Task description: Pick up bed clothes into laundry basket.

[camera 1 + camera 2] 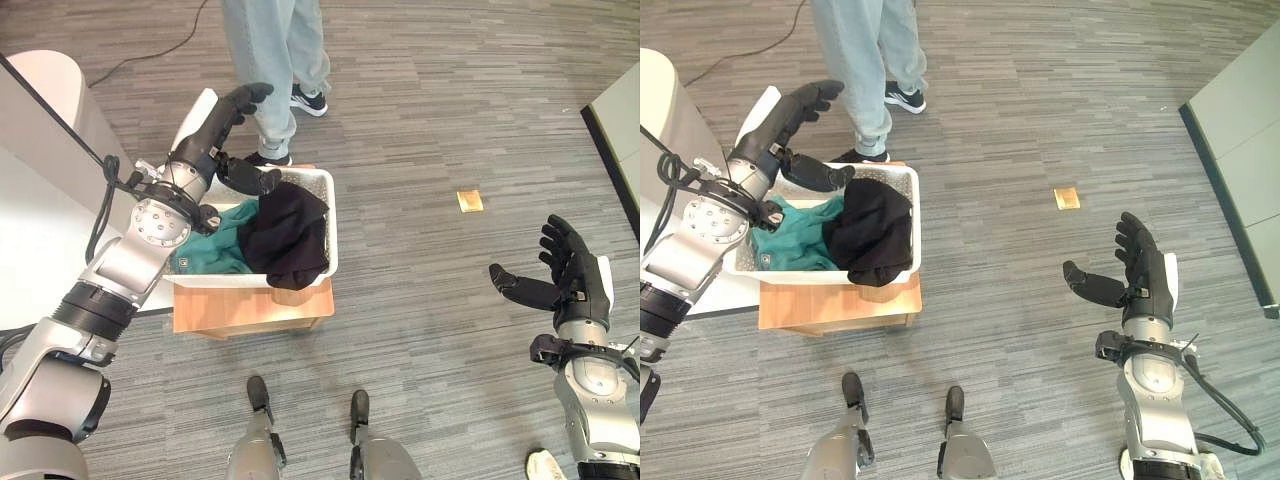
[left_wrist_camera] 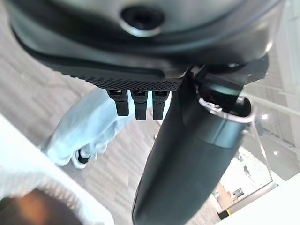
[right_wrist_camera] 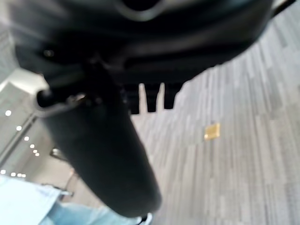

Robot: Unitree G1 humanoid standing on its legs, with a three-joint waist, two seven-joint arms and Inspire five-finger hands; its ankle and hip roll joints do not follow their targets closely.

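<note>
A white laundry basket (image 1: 332, 232) stands on a low wooden stand (image 1: 250, 308) in front of me. Inside it lie a black garment (image 1: 288, 232), partly draped over the front rim, and a teal garment (image 1: 213, 245). My left hand (image 1: 215, 125) hovers open above the basket's far left corner, fingers straight, thumb out, holding nothing. My right hand (image 1: 1140, 270) is raised at the lower right, well away from the basket, open and empty with its palm facing left.
A person in light jeans (image 1: 270, 60) and dark sneakers stands just behind the basket. A white bed (image 1: 30, 180) lies along the left edge. A small yellow square (image 1: 470, 201) lies on the grey floor. A pale cabinet (image 1: 625, 110) stands at the right.
</note>
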